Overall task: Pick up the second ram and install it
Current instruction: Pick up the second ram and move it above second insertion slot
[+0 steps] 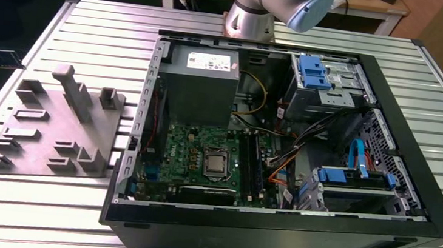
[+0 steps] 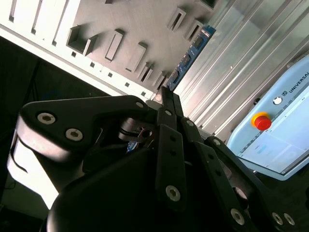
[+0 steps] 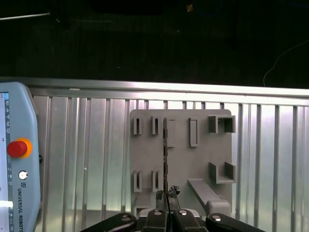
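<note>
— Where is the second ram sitting right now?

— It is hanging in the air. The gripper is clamping it near the middle, with the fingers pressing on both faces. In the second wrist view it is showing a blue face with dark chips. In the first wrist view it is appearing edge-on, as a thin dark line.

— What is lying under it?

— The grey fixture plate with its pockets is lying below it on the ribbed metal table. The board is being held clear above both.

— Is anything carrying writing?

— A pale blue teach pendant is showing beside the plate. It is bearing a red button and a line of lettering along its edge. In the exterior view, a white printed label is sitting on the grey power supply inside the computer case. I cannot make out its print.

— And how is the case lying?

— It is lying open on the exterior view's right. The plate is sitting close beside it, on the exterior view's left. The green motherboard is showing toward the near side of the case.
</note>
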Robot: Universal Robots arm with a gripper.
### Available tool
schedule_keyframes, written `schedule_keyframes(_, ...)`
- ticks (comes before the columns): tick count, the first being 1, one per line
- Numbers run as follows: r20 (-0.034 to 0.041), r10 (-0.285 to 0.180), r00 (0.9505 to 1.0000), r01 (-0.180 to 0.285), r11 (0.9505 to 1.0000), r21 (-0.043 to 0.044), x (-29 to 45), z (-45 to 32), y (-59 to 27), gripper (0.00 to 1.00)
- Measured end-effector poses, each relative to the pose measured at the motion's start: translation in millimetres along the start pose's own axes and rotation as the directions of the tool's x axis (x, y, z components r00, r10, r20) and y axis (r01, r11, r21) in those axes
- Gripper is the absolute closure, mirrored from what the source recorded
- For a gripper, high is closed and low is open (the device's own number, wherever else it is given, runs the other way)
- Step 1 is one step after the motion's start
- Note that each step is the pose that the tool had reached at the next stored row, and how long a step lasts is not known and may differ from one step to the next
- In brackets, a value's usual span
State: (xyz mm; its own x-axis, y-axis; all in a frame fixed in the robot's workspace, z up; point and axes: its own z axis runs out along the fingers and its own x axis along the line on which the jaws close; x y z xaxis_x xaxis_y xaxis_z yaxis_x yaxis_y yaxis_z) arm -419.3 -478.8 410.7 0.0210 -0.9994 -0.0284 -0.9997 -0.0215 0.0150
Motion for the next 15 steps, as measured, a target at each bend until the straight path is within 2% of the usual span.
schedule_keyframes(6, -0.0001, 0.000, 1.0000, 0.000, 1.0000, 0.0000, 0.0, -0.1, -2.9, 0.89)
schedule_keyframes(15, 0.0000, 0.000, 1.0000, 0.000, 1.0000, 0.0000, 0.4, -0.3, -17.8, 0.89)
